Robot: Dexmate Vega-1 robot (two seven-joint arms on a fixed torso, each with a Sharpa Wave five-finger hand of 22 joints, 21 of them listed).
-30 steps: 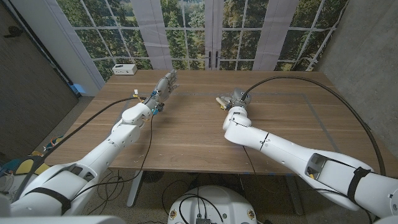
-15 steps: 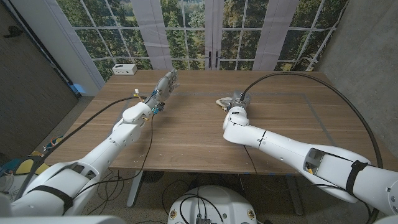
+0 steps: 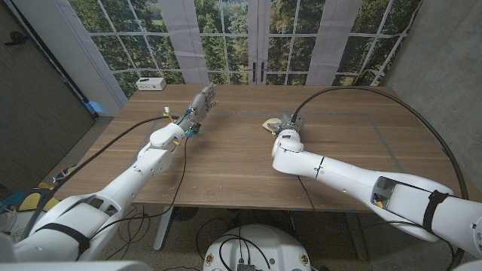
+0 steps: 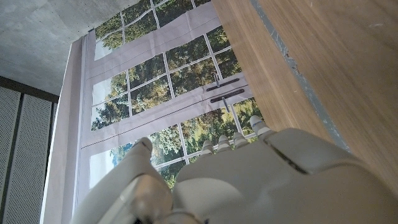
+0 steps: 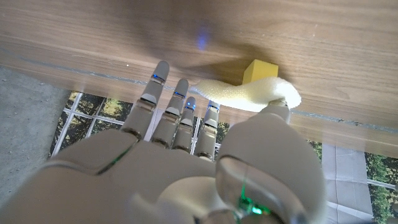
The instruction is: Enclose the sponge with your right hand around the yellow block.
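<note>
No legible text, labels, brands, numbers or signs in any view; the white box (image 3: 151,83) at the worktop's far left corner is too small to show any marking
</note>
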